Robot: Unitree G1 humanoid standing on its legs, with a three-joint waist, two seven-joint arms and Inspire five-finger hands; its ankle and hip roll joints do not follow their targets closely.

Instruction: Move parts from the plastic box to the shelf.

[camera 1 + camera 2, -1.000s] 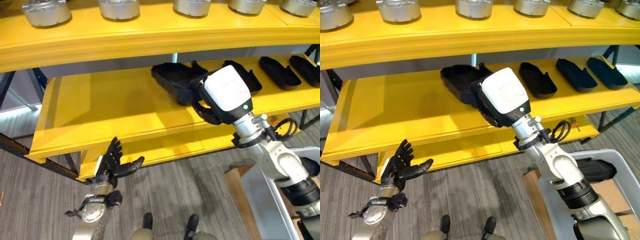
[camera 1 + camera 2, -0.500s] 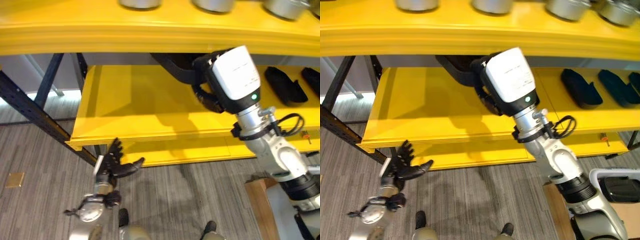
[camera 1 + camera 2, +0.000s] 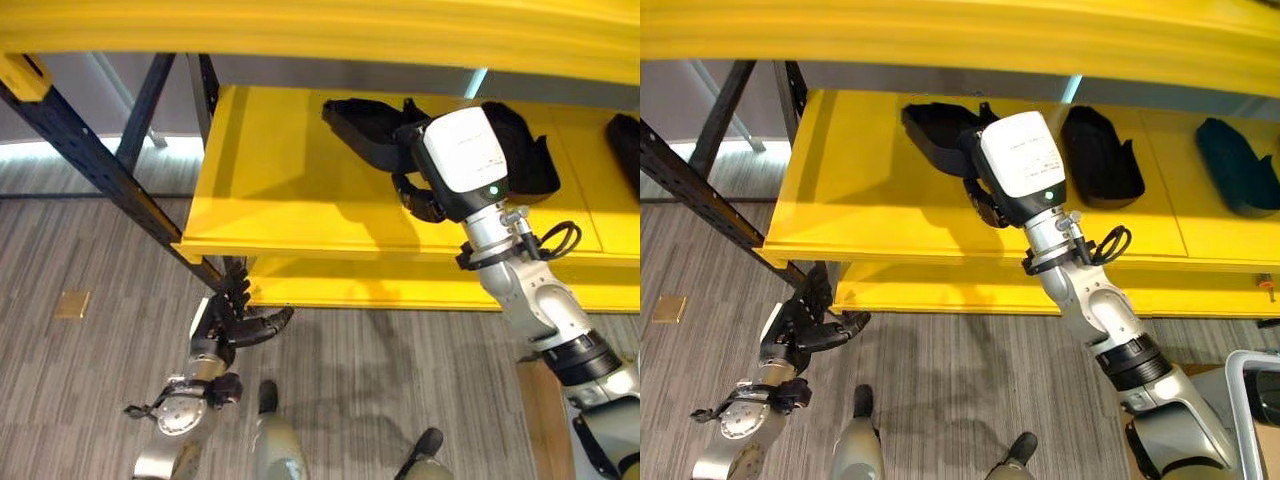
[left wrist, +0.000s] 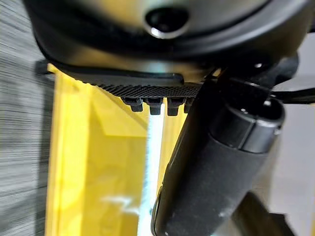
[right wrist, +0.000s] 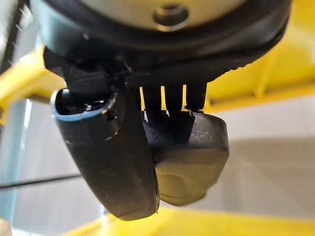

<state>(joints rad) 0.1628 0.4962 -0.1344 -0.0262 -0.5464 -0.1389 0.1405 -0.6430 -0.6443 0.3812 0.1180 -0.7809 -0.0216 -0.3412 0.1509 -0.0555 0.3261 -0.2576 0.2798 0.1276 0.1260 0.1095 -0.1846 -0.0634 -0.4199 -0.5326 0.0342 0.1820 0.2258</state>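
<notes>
Black part (image 5: 189, 157) pinched in the right hand (image 3: 420, 195) above the yellow shelf (image 3: 290, 190) — placing step; next, lower and release. Left hand (image 3: 232, 322) hangs spread.

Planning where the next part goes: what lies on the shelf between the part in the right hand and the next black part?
Bare yellow shelf in the right eye view, between the held part and the next part.
</notes>
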